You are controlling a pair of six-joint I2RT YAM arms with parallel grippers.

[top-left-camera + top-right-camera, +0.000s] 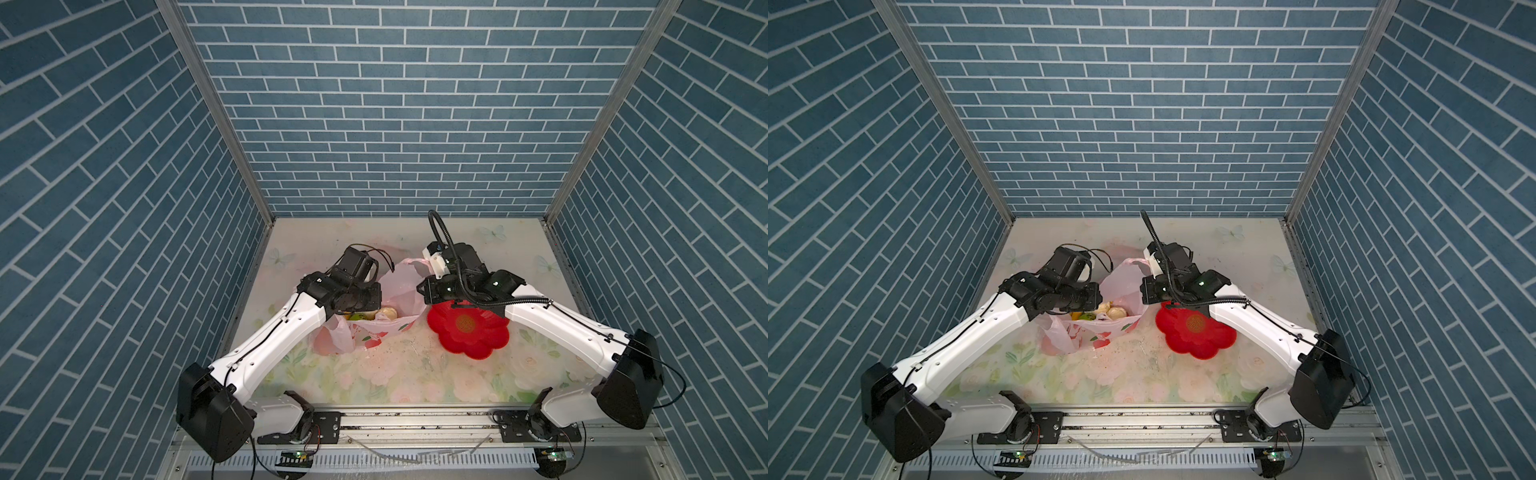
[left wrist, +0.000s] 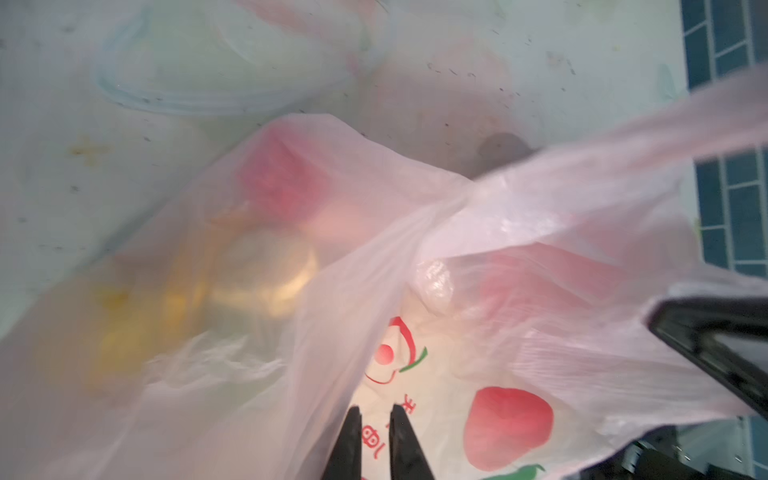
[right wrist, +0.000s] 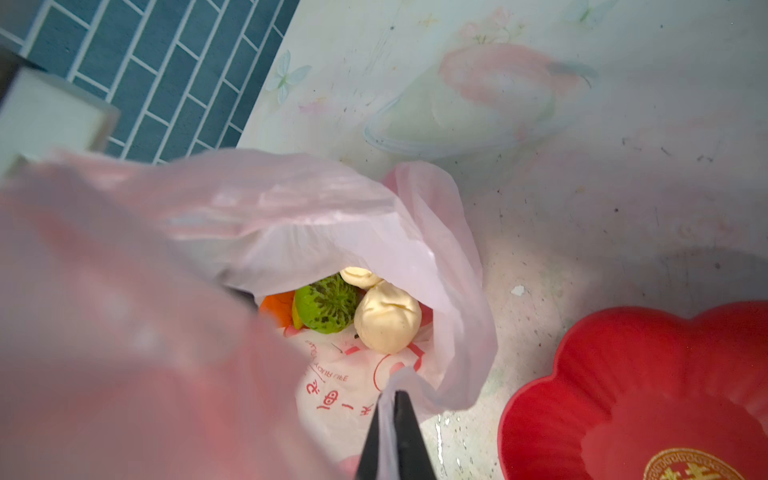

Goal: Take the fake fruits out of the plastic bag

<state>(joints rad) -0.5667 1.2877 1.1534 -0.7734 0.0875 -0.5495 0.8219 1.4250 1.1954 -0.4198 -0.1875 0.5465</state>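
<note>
Left of the plastic bag (image 1: pixel 401 286), the left arm bends in over the bag's left side, and its wrist view shows the left gripper (image 2: pixel 376 411) low against the printed film, its two black fingers (image 2: pixel 353 440) a little apart with a narrow gap and nothing visibly between them. The plastic bag stands mouth-up on the floral table (image 1: pixel 415 374), between the two arms, with its pink film pulled up tall on the far side. The fake fruits (image 1: pixel 384 313) all lie inside the bag at its bottom: the right wrist view shows an orange (image 3: pixel 276 305), a green bumpy ball (image 3: pixel 326 307) touching it, and two cream balls (image 3: pixel 388 322) pressed against the green one. More blurred yellow and red shapes show through the film in the left wrist view, too soft to name. At the bag's right rim, the right gripper (image 3: pixel 392 395) is clamped tight on a fold of the pink film. Right of the bag, near it but apart, a red flower-shaped plate (image 1: pixel 478 347) sits on the table, partly under the right arm
</note>
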